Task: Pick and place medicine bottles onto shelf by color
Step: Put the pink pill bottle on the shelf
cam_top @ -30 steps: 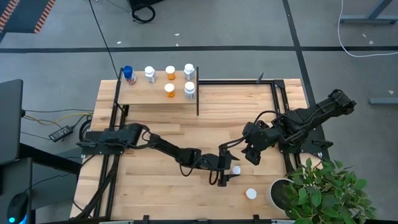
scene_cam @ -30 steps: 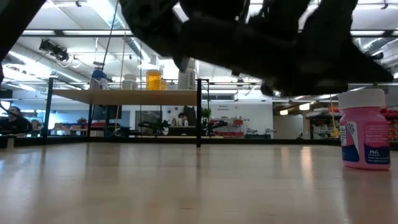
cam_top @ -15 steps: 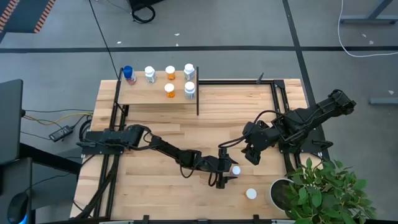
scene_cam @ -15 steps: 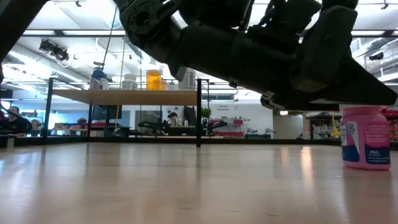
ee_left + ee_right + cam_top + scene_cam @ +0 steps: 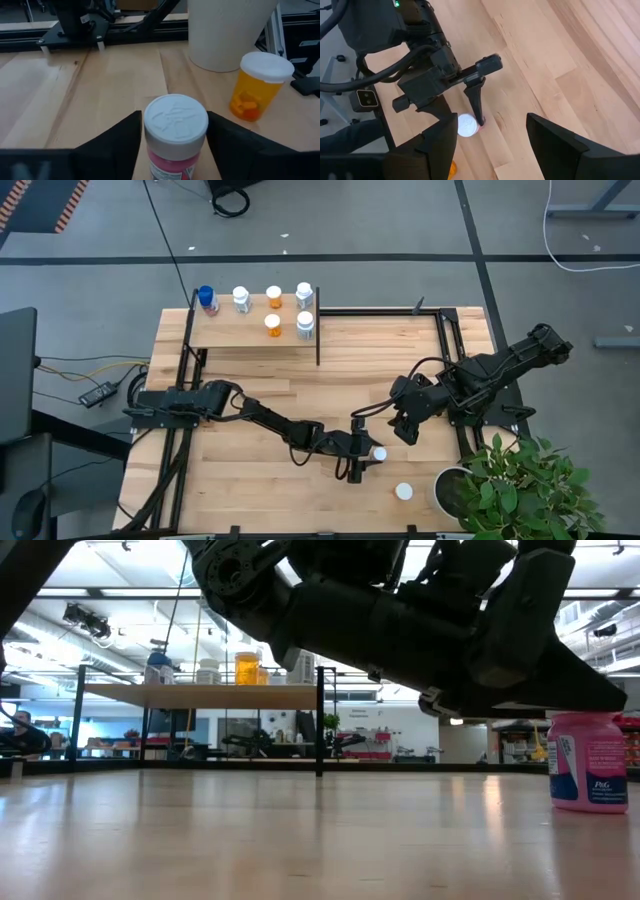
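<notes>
A pink-bodied bottle with a white cap (image 5: 175, 125) stands upright on the plank table right of centre (image 5: 379, 453); it also shows in the low view (image 5: 587, 765). My left gripper (image 5: 366, 462) is open, with one finger on each side of its cap. An orange bottle with a white cap (image 5: 260, 85) stands on the table nearer the front edge (image 5: 403, 492). The shelf (image 5: 240, 332) at the far left carries several bottles: one blue-capped (image 5: 206, 298), two orange, the rest white. My right gripper (image 5: 405, 430) hovers open and empty to the right of the pink bottle. My left gripper's fingers (image 5: 120, 145) stand close against both sides of the pink bottle's white cap (image 5: 150, 122), coming level from the table's left. I cannot tell whether they touch it. The bottle stands upright with its base on the table.
A white plant pot (image 5: 448, 490) with a leafy plant (image 5: 530, 490) stands at the front right corner, just beyond the orange bottle. The black shelf frame's post (image 5: 318, 330) and rails (image 5: 440, 350) border the back and right of the table.
My left gripper has gone down and toward the pink bottle, so that its fingers now stand on either side of the cap. The bottle has stayed where it was.
</notes>
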Robot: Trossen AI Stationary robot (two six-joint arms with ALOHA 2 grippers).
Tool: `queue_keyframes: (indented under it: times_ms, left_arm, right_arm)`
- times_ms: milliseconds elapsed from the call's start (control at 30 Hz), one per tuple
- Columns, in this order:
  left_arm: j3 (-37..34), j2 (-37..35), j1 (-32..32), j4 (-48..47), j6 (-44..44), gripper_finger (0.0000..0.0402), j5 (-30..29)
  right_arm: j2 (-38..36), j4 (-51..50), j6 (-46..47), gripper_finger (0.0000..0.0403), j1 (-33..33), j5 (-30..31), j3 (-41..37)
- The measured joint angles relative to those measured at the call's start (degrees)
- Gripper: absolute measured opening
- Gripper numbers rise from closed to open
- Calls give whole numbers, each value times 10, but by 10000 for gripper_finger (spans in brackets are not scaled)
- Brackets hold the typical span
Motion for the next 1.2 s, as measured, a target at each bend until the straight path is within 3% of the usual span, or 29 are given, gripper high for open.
queue_keyframes:
  times_ms: [200,400,533,767,1200]
  left_arm:
    - [-1,-4,0,-4,-45,176,0]
    - [-2,-54,1,-39,-54,181,-18]
    - [-1,-115,10,-142,-57,188,-63]
    - [-1,-235,40,-312,-116,176,-82]
    - [-1,-432,87,-579,-205,175,-270]
  right_arm:
    - [0,0,-2,243,0,7,0]
    - [0,-3,-2,243,0,7,0]
    - [0,-5,-2,243,0,8,0]
    - [0,-6,-4,243,0,55,0]
    - [0,1,19,243,-1,182,0]
